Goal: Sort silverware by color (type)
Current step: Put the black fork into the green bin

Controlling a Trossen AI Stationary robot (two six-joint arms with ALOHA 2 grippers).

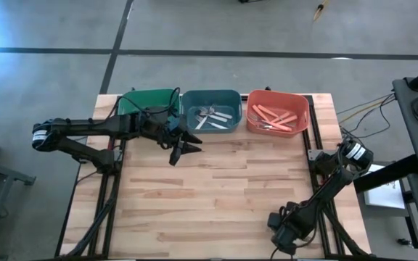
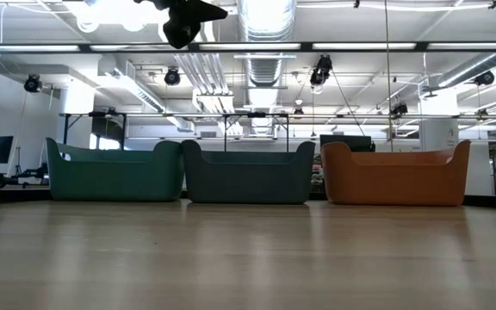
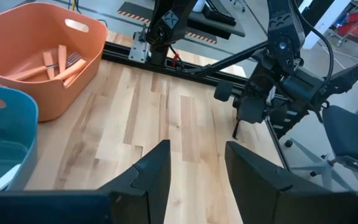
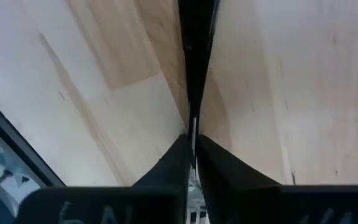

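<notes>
Silver utensils (image 1: 212, 118) lie in the blue bin (image 1: 231, 98) and orange-handled ones (image 1: 276, 117) in the orange bin (image 1: 300, 101); the latter also show in the left wrist view (image 3: 55, 65). I cannot make out what the green bin (image 1: 133, 101) holds. My left gripper (image 1: 186, 150) hangs open and empty above the table, just in front of the blue bin; it shows in its wrist view (image 3: 194, 165) and at the top of the low view (image 2: 188, 21). My right gripper (image 1: 281, 233) is at the table's near right part, closing on a black-handled utensil on the wood.
The three bins stand side by side along the far edge, green (image 2: 114, 172), blue (image 2: 248, 172), orange (image 2: 394, 172). Wooden tabletop (image 1: 216, 196) stretches from the bins to the near edge. Black frame rails (image 1: 314, 145) and cables run along the table's sides.
</notes>
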